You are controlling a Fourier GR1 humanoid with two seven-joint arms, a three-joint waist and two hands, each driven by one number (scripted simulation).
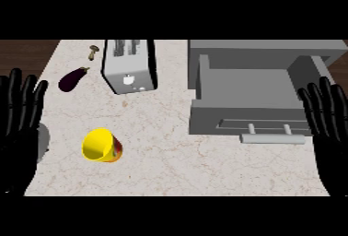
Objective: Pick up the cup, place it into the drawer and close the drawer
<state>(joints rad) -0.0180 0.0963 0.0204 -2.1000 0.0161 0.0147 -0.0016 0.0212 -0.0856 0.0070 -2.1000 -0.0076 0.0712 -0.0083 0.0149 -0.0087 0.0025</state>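
So: cup (102,145) on counter (176,152) | drawer (248,99) open | hands idle

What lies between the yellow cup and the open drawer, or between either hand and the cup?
Nothing visible. Bare counter separates the cup from the open drawer. The toaster and eggplant sit farther back. Left hand and right hand rest open at the edges.

even, bright light; soft faint shadows
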